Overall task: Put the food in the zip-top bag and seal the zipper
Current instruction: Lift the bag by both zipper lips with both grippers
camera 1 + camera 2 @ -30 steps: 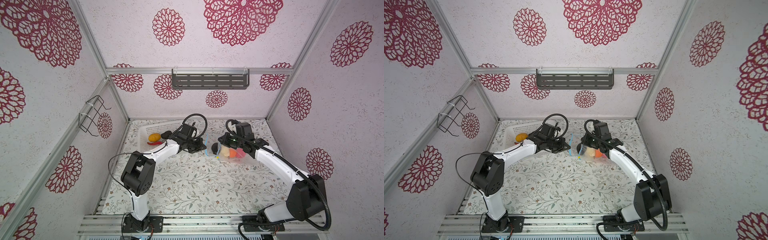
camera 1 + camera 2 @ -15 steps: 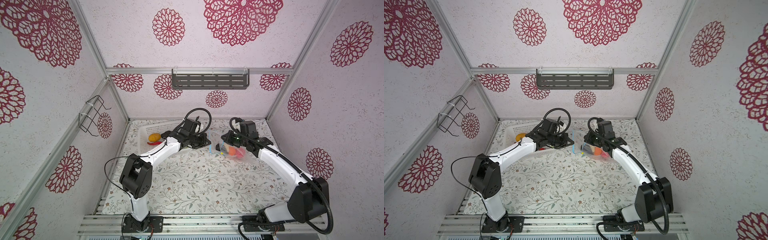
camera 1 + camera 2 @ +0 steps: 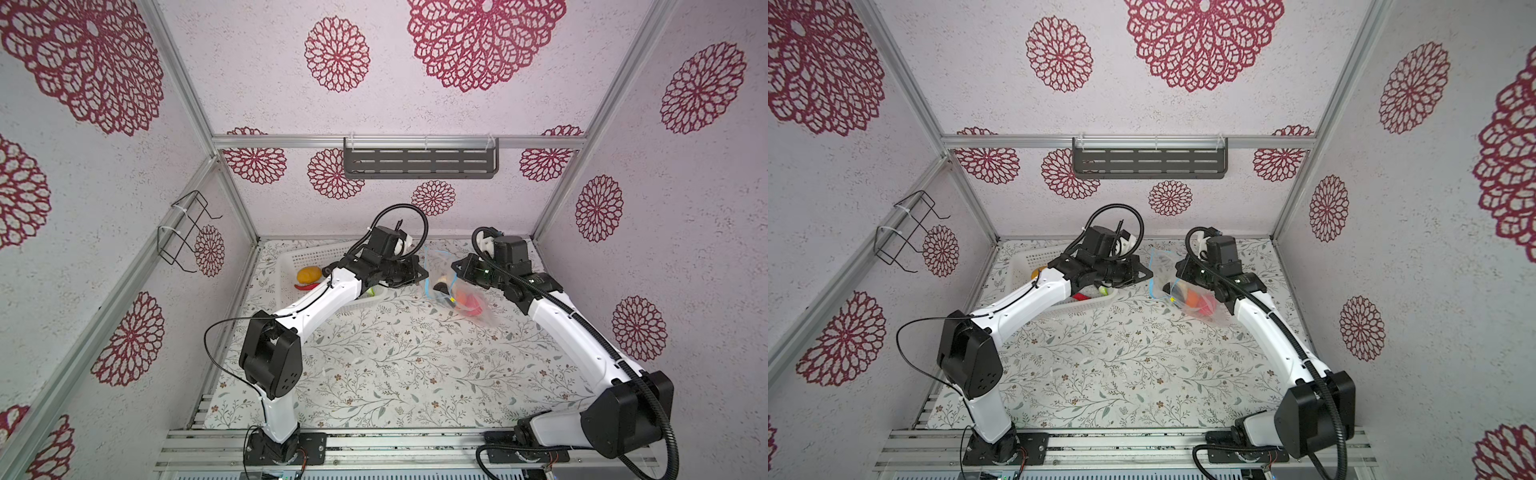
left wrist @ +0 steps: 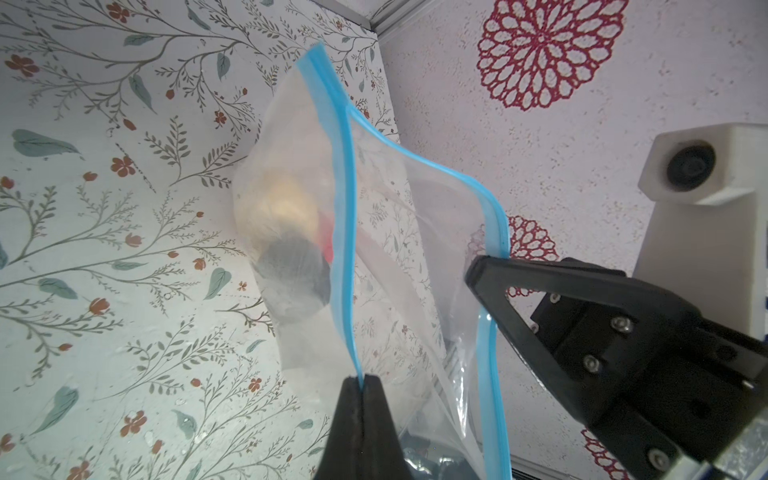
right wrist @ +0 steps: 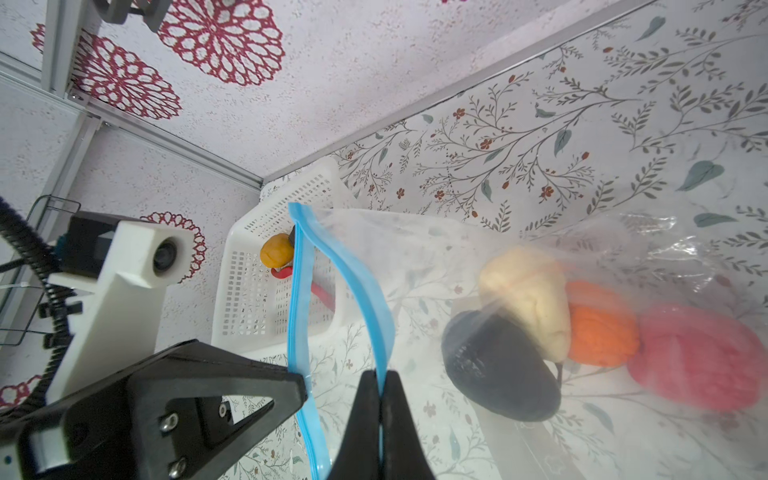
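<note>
The clear zip-top bag [image 3: 465, 291] lies at the back of the table, with its mouth held up between my two grippers. My left gripper [image 4: 360, 377] is shut on one blue zipper [image 4: 345, 208] lip. My right gripper [image 5: 380, 374] is shut on the other zipper [image 5: 361, 286] lip, so the mouth gapes. Inside the bag are a cream ball [image 5: 523, 299], a black lump [image 5: 494, 370], an orange piece [image 5: 598, 332] and a pink-red ball [image 5: 698, 357]. A yellow slider tab [image 3: 1172, 298] shows at the bag's near end. The yellow-orange potato shape [image 3: 308, 274] and red chilli [image 3: 304, 286] lie in the basket.
The white perforated basket [image 3: 307, 259] stands at the back left, partly under my left arm, with a green-tipped piece [image 3: 1102, 289] at its near corner. A grey shelf [image 3: 419, 162] hangs on the back wall and a wire rack [image 3: 187, 232] on the left wall.
Both grippers, still shut on the zipper lips, have carried the bag's mouth up and toward the back wall. The bag has shifted slightly to the right with them.
</note>
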